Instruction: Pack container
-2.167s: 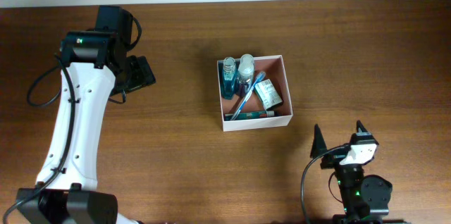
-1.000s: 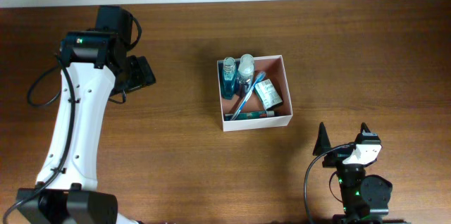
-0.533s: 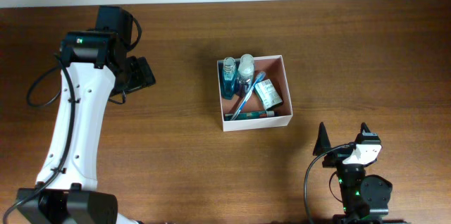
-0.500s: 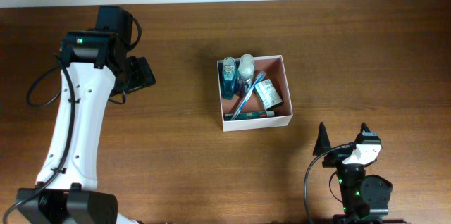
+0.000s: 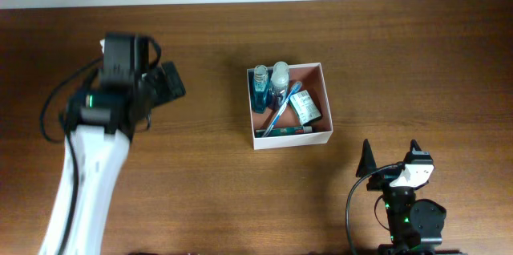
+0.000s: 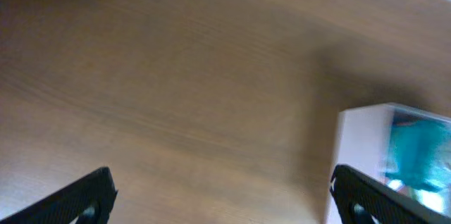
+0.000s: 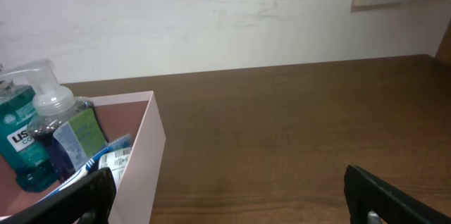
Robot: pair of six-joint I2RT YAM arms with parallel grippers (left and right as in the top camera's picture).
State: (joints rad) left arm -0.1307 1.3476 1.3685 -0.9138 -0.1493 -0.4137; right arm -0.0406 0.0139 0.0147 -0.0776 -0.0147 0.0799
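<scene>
While I looked across from the near edge of the tabletop (image 5: 200,183), the right hand (image 5: 389,153) was closest, low by the right corner. Its two dark fingers were spread wide with nothing between them. Beyond it, about mid-tabletop and well apart from both hands, sat the container (image 5: 293,138), a square white-walled box with a pinkish inside. It held toiletries (crowded mostly toward its left side). A tube (image 5: 285,130) lay along the near wall, and a blue toothbrush (image 5: 280,111) slanted across the middle. A small green-and-white box (image 5: 304,107) lay to the right. A teal mouthwash bottle (image 5: 260,87) and a clear pump bottle (image 5: 278,77) stood by the far wall. Off to the left, level with the container's far side, the left hand (image 5: 170,84) hung over bare wood at the end of its white arm (image 5: 84,175), fingers likewise parted wide and empty. Behind everything rose a pale wall (image 7: 211,13).
</scene>
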